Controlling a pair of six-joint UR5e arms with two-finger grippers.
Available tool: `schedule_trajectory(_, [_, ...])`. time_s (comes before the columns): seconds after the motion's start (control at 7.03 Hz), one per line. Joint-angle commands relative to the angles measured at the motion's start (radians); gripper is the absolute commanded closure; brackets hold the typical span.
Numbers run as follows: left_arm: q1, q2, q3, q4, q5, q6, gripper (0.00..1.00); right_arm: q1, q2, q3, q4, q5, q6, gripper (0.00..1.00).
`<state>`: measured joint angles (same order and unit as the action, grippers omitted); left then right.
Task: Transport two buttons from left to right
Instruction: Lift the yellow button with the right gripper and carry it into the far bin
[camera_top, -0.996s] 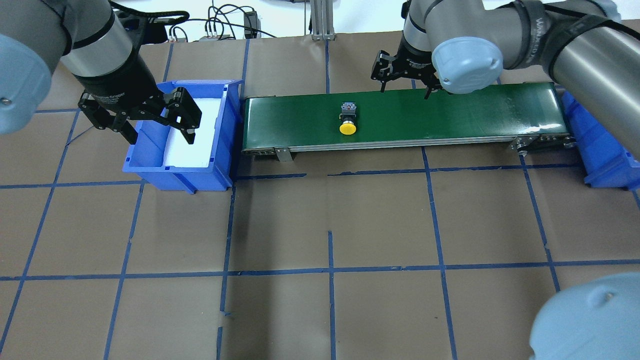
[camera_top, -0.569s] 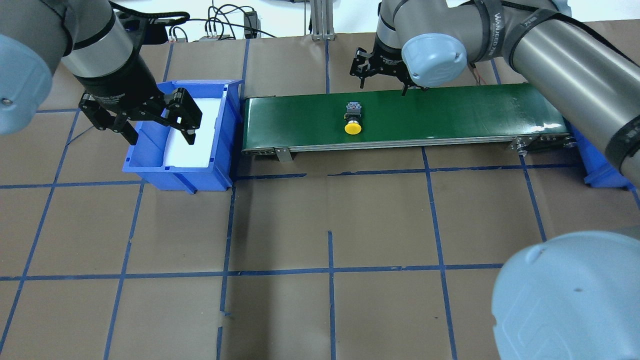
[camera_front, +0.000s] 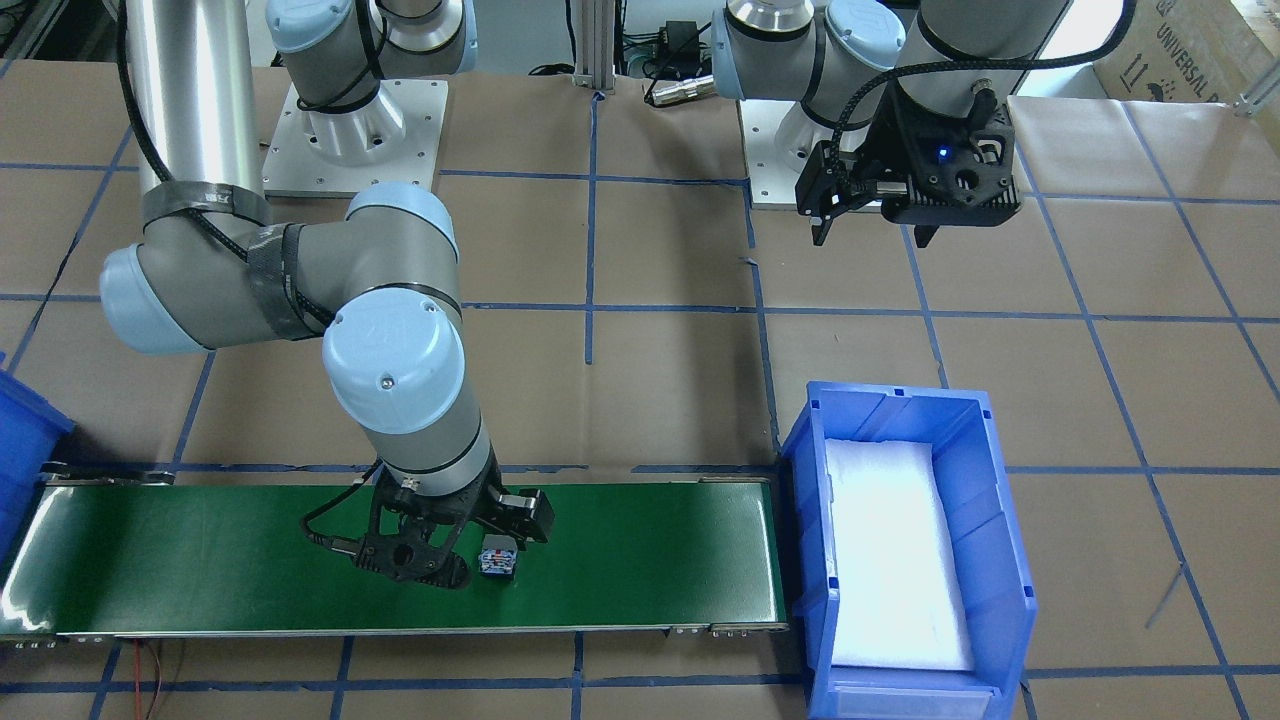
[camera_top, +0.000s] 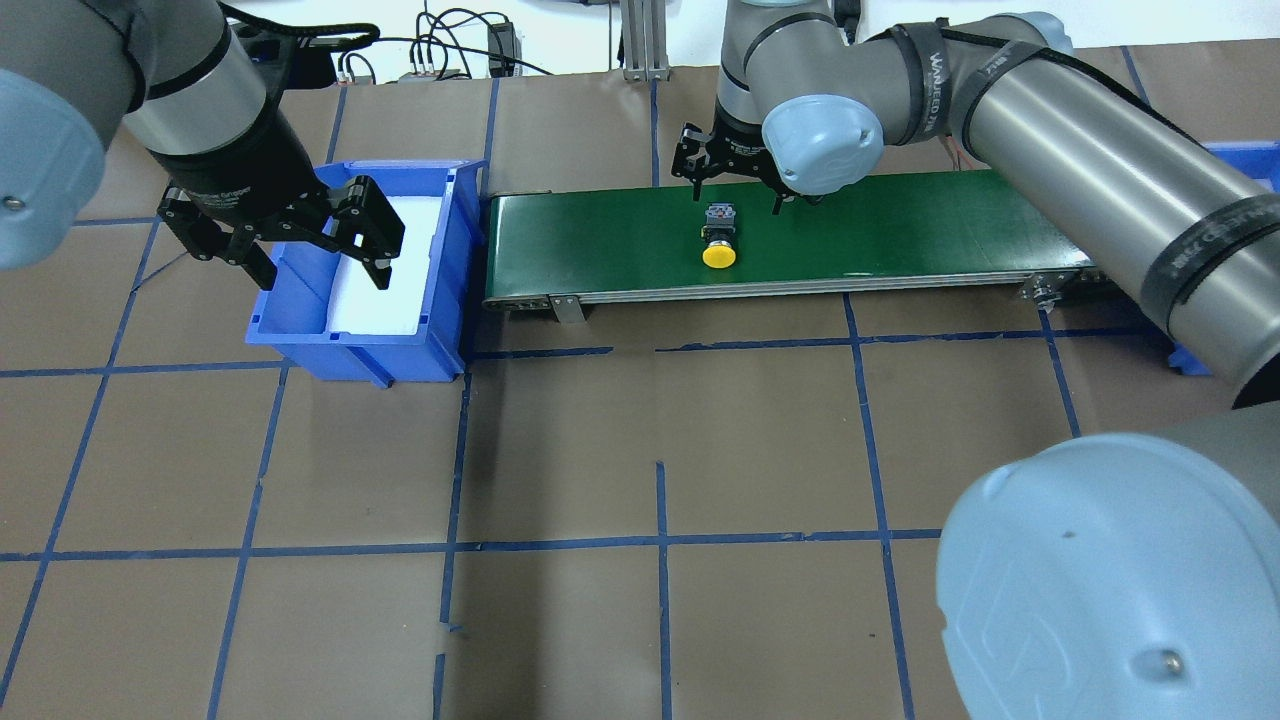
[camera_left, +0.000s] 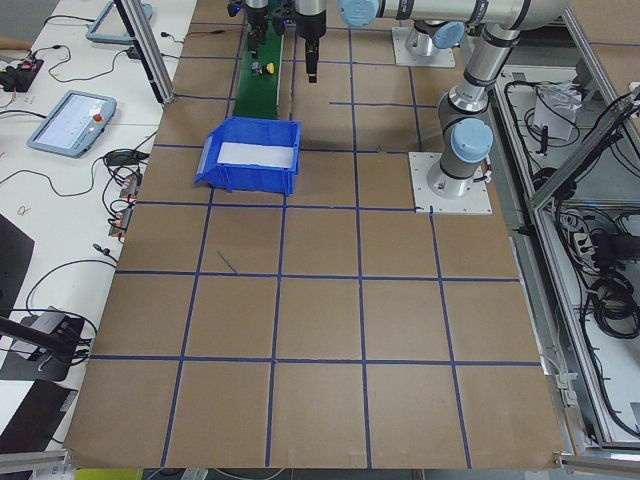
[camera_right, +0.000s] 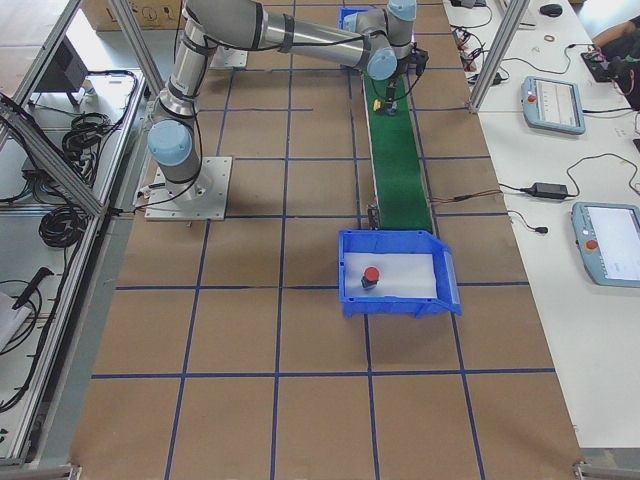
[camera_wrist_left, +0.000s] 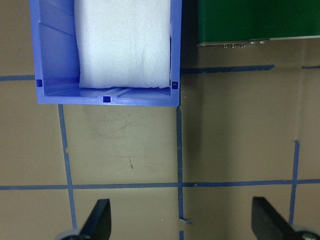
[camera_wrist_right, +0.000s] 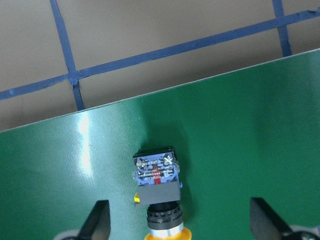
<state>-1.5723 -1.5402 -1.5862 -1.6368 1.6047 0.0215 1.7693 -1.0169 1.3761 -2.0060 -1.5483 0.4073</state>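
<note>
The yellow-capped button (camera_top: 718, 243) lies on its side on the green conveyor belt (camera_top: 900, 230); it also shows in the right wrist view (camera_wrist_right: 157, 184) and the front view (camera_front: 497, 562). My right gripper (camera_top: 735, 190) is open and hangs just above the button's black body, with one finger on each side (camera_wrist_right: 181, 225). The red-capped button (camera_right: 371, 275) stands in the blue bin (camera_right: 400, 305) at the belt's right end. My left gripper (camera_top: 310, 245) is open and empty over the bare table on my side of the left blue bin (camera_top: 350, 350), which holds only white foam (camera_wrist_left: 125, 45).
The conveyor runs between the two blue bins on a brown table with blue tape lines. The right bin's corner (camera_top: 1250, 165) shows behind my right arm. Cables and an aluminium post (camera_top: 640, 40) stand at the table's far edge.
My right arm has swung left along the belt's far side to above the yellow button. The button has drifted slightly right on the belt. The left arm has not moved.
</note>
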Motion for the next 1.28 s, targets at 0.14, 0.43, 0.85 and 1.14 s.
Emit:
schedule_trajectory(0.14, [0.000, 0.000, 0.000, 0.000, 0.001, 0.000, 0.00, -0.001, 0.011, 0.066, -0.039, 0.008, -0.217, 0.04])
schedule_trajectory(0.43, [0.000, 0.000, 0.000, 0.000, 0.000, 0.000, 0.00, -0.005, 0.014, 0.072, -0.045, 0.002, -0.242, 0.06])
schedule_trajectory(0.85, [0.000, 0.000, 0.000, 0.000, 0.000, 0.000, 0.00, -0.072, 0.009, 0.066, -0.043, -0.003, -0.336, 0.82])
schedule_trajectory(1.14, [0.000, 0.000, 0.000, 0.000, 0.000, 0.000, 0.00, -0.091, -0.005, 0.061, -0.040, -0.007, -0.350, 0.87])
